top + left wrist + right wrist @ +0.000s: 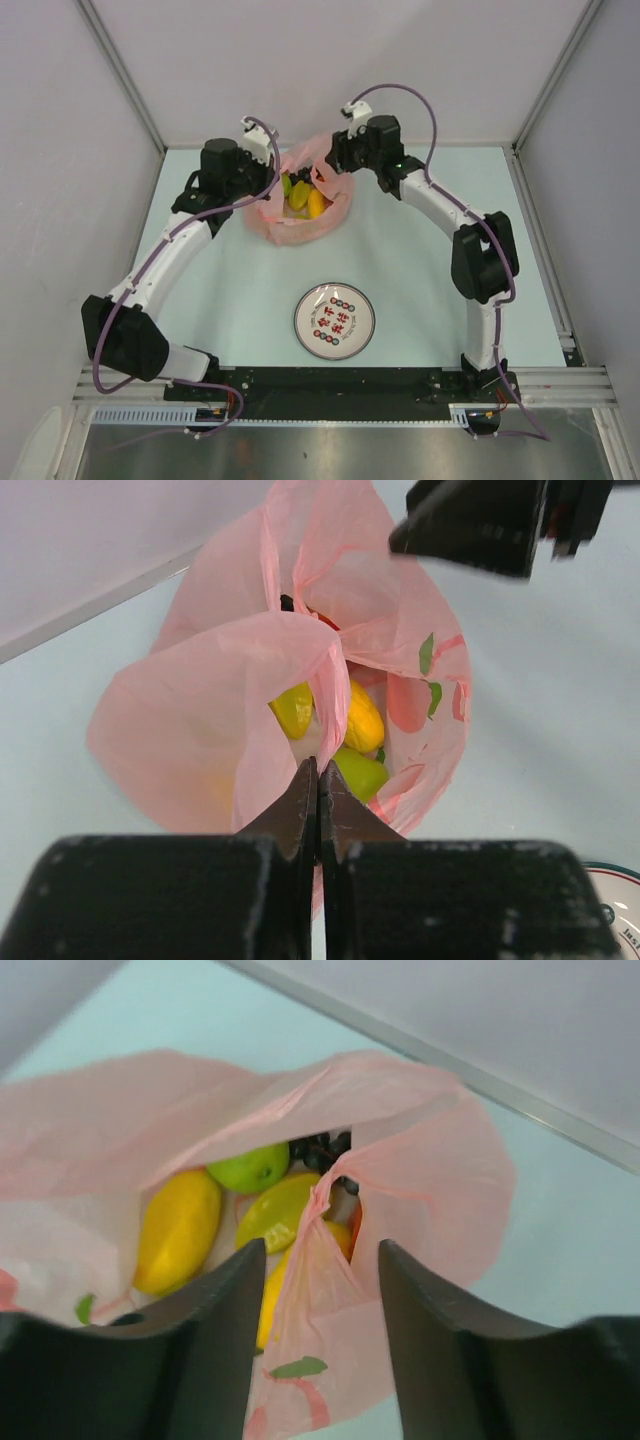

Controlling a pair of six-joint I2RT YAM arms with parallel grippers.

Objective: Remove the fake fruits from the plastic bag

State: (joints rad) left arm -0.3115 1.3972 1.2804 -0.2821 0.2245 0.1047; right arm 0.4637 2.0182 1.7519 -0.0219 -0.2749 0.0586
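One table (430, 280) carries the plastic bag (285, 230) at its far middle; left gripper (318, 775) jaws are pressed together on its rim; right gripper (320, 1255) jaws stand spread astride the opposite fold; best to clear that film before closing on the mango (180, 1230) inside.

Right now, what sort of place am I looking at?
Most likely a robot lab test cell: blank panel walls enclose a pale table, the left arm and right arm are bolted to a rail at its near edge, a pink bag as prop.
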